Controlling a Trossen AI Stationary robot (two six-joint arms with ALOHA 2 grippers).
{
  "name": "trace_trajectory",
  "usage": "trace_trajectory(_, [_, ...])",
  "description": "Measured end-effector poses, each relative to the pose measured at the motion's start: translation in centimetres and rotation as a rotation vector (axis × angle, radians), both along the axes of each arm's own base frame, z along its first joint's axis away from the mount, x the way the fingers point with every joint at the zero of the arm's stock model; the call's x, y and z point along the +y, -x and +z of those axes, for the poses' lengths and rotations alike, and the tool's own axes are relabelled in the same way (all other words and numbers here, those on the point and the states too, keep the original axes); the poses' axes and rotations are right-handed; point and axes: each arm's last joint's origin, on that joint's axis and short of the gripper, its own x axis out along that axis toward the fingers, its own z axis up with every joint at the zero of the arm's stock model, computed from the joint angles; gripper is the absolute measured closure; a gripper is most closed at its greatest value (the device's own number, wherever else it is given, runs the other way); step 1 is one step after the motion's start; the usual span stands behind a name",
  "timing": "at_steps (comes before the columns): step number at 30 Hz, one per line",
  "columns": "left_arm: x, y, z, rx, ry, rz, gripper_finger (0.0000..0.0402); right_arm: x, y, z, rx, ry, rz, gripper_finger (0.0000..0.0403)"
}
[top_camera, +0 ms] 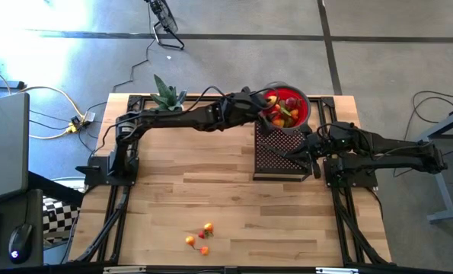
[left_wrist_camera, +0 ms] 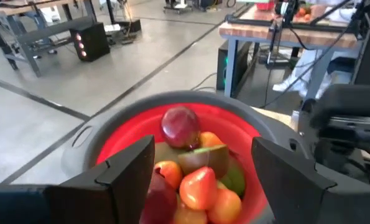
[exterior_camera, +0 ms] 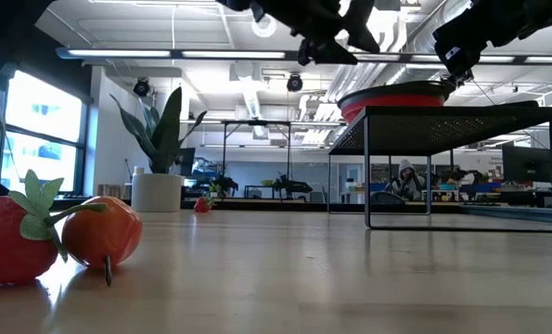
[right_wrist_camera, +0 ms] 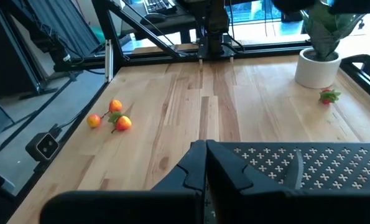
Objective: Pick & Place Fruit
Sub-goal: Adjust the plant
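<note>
Left gripper (top_camera: 266, 104) reaching across the far side of the wooden table (top_camera: 234, 198), poised directly over the red bowl (top_camera: 301, 100). Fingers (left_wrist_camera: 125, 171) spread wide in the left wrist view, nothing between them, pile of toy fruit (left_wrist_camera: 194, 174) directly below. In the bowl: a dark red round fruit (left_wrist_camera: 180, 126) on top, with orange, red and green pieces heaped under it. Bowl resting on the black perforated metal stand (top_camera: 278, 152) at the far right of the table; in the low view, bowl (exterior_camera: 387, 97) seen atop the stand (exterior_camera: 461, 158), left gripper (exterior_camera: 336, 37) just above it.

Right gripper (top_camera: 311, 161) parked high over the near right side of the stand, fingers (right_wrist_camera: 194, 171) pressed fully together, holding nothing, tips above the stand's perforated top (right_wrist_camera: 309, 162).

On the near edge of the table, well apart from the bowl: a cluster of 3 small fruits (top_camera: 199, 239), orange and red. Same cluster in the right wrist view (right_wrist_camera: 110, 117). Close to the low camera: a strawberry (exterior_camera: 16, 232) touching an orange fruit (exterior_camera: 104, 230). Also 1 small red strawberry (right_wrist_camera: 327, 96) lying just beside the white pot of the green spiky plant (right_wrist_camera: 321, 50) at the far left; plant likewise visible from above (top_camera: 167, 97).
</note>
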Motion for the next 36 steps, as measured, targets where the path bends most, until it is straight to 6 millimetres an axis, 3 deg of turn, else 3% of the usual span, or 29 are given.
trace_trajectory(10, [-1.3,1.0,0.1,0.123,0.002,0.034,0.0138,0.0,0.0,0.0,0.003,-0.024,-0.006,0.0398])
trace_trajectory(19, [-5.6,4.0,2.2,0.284,-0.065,0.085,0.0138,0.0,0.0,0.0,0.004,-0.024,-0.007,0.0398])
trace_trajectory(22, [-6.8,5.0,2.1,0.364,-0.048,0.088,0.0138,0.0,0.0,0.0,0.003,-0.023,-0.007,0.0398])
trace_trajectory(29, [-9.0,7.2,0.7,0.515,-0.021,0.287,0.0138,0.0,0.0,0.0,0.004,-0.016,-0.006,0.0398])
trace_trajectory(36, [-11.0,9.9,-3.6,0.548,-0.04,0.503,0.0138,0.0,0.0,0.0,0.005,-0.018,-0.007,0.0398])
